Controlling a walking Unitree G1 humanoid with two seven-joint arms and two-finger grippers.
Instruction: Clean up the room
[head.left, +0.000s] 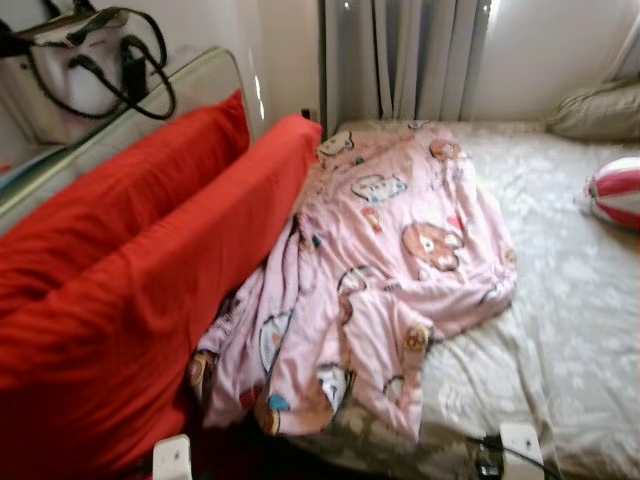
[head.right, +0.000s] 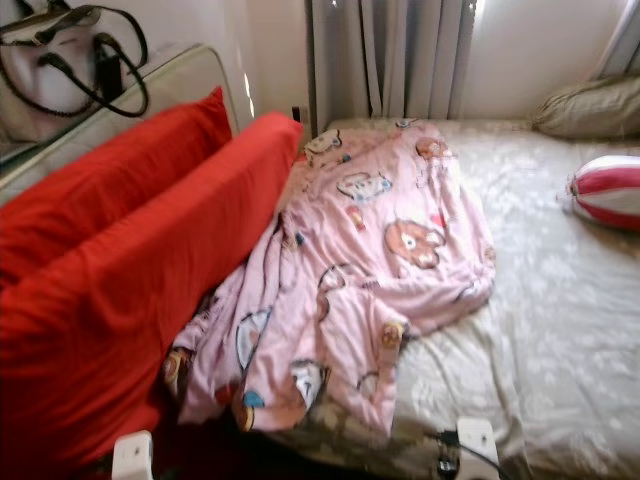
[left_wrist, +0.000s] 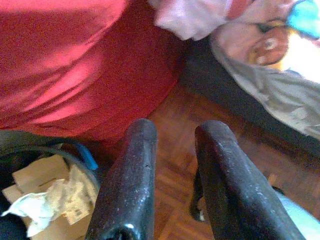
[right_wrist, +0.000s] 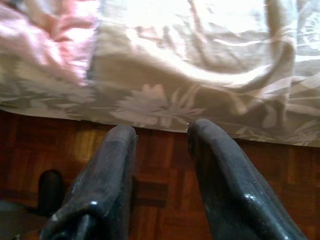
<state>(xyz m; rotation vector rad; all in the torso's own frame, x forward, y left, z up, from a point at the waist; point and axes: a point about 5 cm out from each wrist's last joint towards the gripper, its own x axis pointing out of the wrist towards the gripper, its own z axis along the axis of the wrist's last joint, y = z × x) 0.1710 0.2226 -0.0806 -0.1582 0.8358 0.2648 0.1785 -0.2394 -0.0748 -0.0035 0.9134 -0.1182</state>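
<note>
Left wrist view has the left gripper (left_wrist: 172, 145) hanging low over the parquet floor (left_wrist: 210, 125), its two black fingers (left_wrist: 131, 170) spread with a clear gap and nothing between them. Right next to it there's a bin (left_wrist: 45, 200) with crumpled paper and cardboard inside, but it's cut off at the frame edge so I can't tell its full shape. Beyond the fingers is the red cushion (left_wrist: 70, 65) and a corner of the pink blanket (left_wrist: 195, 17), blurry.

The right gripper (right_wrist: 160, 135) is the same deal: fingers (right_wrist: 220, 165) apart, empty, hovering over the wood floor just short of the edge of the bed (right_wrist: 200, 90), where the floral sheet drapes down. There's a dark rounded thing near the floor in that view, too dim to make out.

From the head camera, which is a bit soft, the pink cartoon-print blanket (head.left: 390, 260) lies bunched across the left part of the bed (head.left: 570, 330), one end spilling down off the near edge beside two red cushions (head.left: 130, 290) that lean along the left side. A red-and-white striped pillow (head.left: 615, 190) sits at the right, cropped by the frame. A beige pillow (head.left: 595, 110) lies at the far corner by the curtains (head.left: 400, 55), and a white bag with black straps (head.left: 80, 65) rests up top left.
</note>
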